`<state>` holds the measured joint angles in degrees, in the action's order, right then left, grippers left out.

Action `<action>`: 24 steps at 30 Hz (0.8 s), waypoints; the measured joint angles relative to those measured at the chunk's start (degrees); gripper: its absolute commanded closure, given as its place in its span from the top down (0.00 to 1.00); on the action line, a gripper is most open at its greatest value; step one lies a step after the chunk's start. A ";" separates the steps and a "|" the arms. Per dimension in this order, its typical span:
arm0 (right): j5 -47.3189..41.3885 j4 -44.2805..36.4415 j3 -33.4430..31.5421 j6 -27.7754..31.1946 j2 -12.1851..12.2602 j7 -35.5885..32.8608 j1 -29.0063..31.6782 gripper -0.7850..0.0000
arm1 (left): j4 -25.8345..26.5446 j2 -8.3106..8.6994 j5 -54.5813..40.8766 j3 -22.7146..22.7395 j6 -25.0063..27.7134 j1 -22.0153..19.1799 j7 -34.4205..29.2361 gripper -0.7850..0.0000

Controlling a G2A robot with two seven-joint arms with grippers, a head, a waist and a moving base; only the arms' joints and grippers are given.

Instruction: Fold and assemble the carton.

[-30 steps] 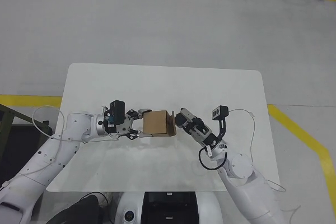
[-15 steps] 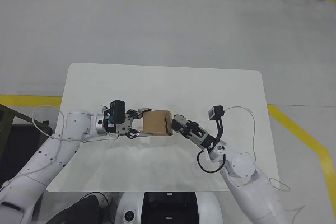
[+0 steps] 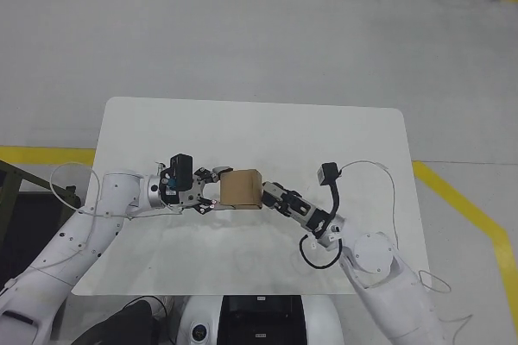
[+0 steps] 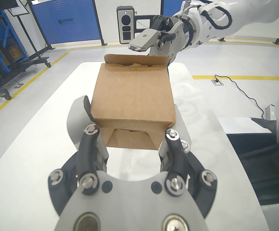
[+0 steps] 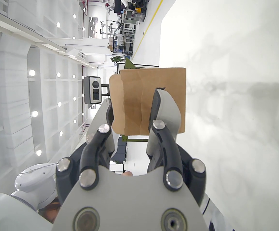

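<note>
Steady the carton (image 3: 241, 188) with left gripper (image 3: 217, 190), clamped wide on both sides; press far flap (image 4: 136, 60) flat using right gripper (image 5: 134, 100), parted, holding nothing; push squarely, slowly.

The top view is rather dim and grey. The light falls from above and is soft. The white worktop (image 3: 250, 125) looks pale and smooth, and a thin dark shadow lies under the carton (image 3: 241, 189) in the middle of the frame.

In the right wrist view many round lamps (image 5: 34, 113) glow on the ceiling. The worktop (image 5: 231, 49) is so bright here that it is almost plain white, with faint grey smudges of shine on it.

In the left wrist view the carton (image 4: 133, 92) has even light on its top, but its open end is dark inside. The blue fence (image 4: 76, 22) bends like a bow near the frame's edge.
</note>
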<state>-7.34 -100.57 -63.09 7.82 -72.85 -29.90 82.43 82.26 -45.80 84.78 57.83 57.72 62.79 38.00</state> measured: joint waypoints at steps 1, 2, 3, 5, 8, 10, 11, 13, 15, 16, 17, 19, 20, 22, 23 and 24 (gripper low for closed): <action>0.32 -0.14 -0.07 -0.14 0.05 -0.10 0.02 0.47 | -0.01 -0.02 0.04 0.04 0.03 0.02 0.02 0.48; 0.67 -0.28 -0.12 -0.30 0.10 -0.21 0.03 0.47 | -0.01 -0.04 0.08 0.08 0.05 0.04 0.04 0.48; 1.05 -0.45 -0.19 -0.50 0.15 -0.37 0.05 0.47 | -0.04 -0.06 0.11 0.13 0.09 0.07 0.05 0.48; 1.55 -0.65 -0.30 -0.81 0.24 -0.60 0.07 0.48 | -0.09 -0.10 0.12 0.20 0.17 0.11 0.03 0.48; 2.82 -0.94 -0.57 -1.33 0.43 -1.16 0.02 0.50 | -0.11 -0.17 0.16 0.30 0.24 0.17 -0.05 0.48; 3.53 -1.19 -0.80 -1.65 0.56 -1.55 0.02 0.52 | -0.10 -0.21 0.32 0.35 0.27 0.20 -0.09 0.48; 3.66 -1.32 -0.89 -1.74 0.60 -1.69 0.03 0.52 | -0.10 -0.22 0.40 0.38 0.28 0.21 -0.10 0.48; 4.24 -1.59 -1.09 -1.99 0.73 -2.14 -0.01 0.53 | -0.14 -0.26 0.46 0.43 0.28 0.26 -0.12 0.48; 5.09 -1.86 -1.32 -2.35 0.87 -2.72 -0.11 0.53 | -0.15 -0.29 0.46 0.46 0.28 0.30 -0.18 0.48; 5.52 -1.97 -1.42 -2.53 0.94 -3.01 -0.17 0.53 | -0.13 -0.30 0.49 0.46 0.28 0.30 -0.20 0.48; 5.91 -2.09 -1.52 -2.72 1.01 -3.32 -0.21 0.51 | -0.12 -0.31 0.52 0.46 0.28 0.30 -0.21 0.48; 6.59 -2.35 -1.72 -3.17 1.16 -4.07 -0.31 0.49 | -0.12 -0.33 0.55 0.46 0.28 0.29 -0.22 0.48; 6.90 -2.45 -1.78 -3.41 1.23 -4.47 -0.37 0.49 | -0.13 -0.34 0.55 0.46 0.28 0.28 -0.22 0.48; 7.43 -2.58 -1.93 -4.00 1.38 -5.50 -0.51 0.48 | -0.15 -0.36 0.56 0.46 0.28 0.26 -0.22 0.48; 7.52 -2.61 -2.02 -4.22 1.44 -5.86 -0.54 0.47 | -0.16 -0.37 0.56 0.46 0.28 0.25 -0.22 0.48; 7.67 -2.65 -2.13 -4.43 1.52 -6.23 -0.59 0.47 | -0.18 -0.38 0.57 0.51 0.28 0.24 -0.25 0.48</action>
<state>0.33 -103.22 -65.22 3.40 -71.33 -36.13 81.84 82.08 -46.18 85.35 58.33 58.00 63.04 37.75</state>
